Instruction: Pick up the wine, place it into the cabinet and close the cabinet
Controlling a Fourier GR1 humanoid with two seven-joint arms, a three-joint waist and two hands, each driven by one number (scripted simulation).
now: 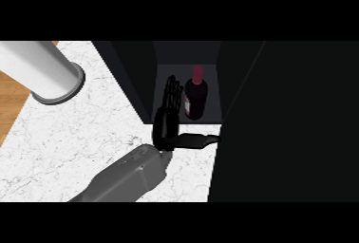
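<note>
Item: wine bottle (195,97). Dark red, narrow neck and capped top pointing away from the robot. It sits inside the cabinet (140,80), on the grey floor of the open compartment, between the dark side walls. Whether it stands fully upright or leans slightly cannot be told from this steep angle.

Item: one hand (168,111), black, on a grey forearm (129,175) that comes up from the lower edge. Which arm it belongs to cannot be settled from this single view; by the thumb's side it reads as the left. Fingers (170,92) are straight and extended into the compartment, lying just beside the bottle on its left. The thumb (200,140) juts out to the right, below the bottle's base. Nothing is curled round the bottle, so the hand is open and gripping nothing. The pose suggests a release with the bottle set down.

Item: cabinet door (288,118), a large dark panel filling the right side, apparently swung open. Judged: placing looks done, closing not yet done.

Item: counter (84,137), white marble, carrying the cabinet.

Item: pale cylinder (45,71), upper left, well apart from the work, with a strip of wooden floor (14,99) beyond the counter's edge.

The other hand does not show.
</note>
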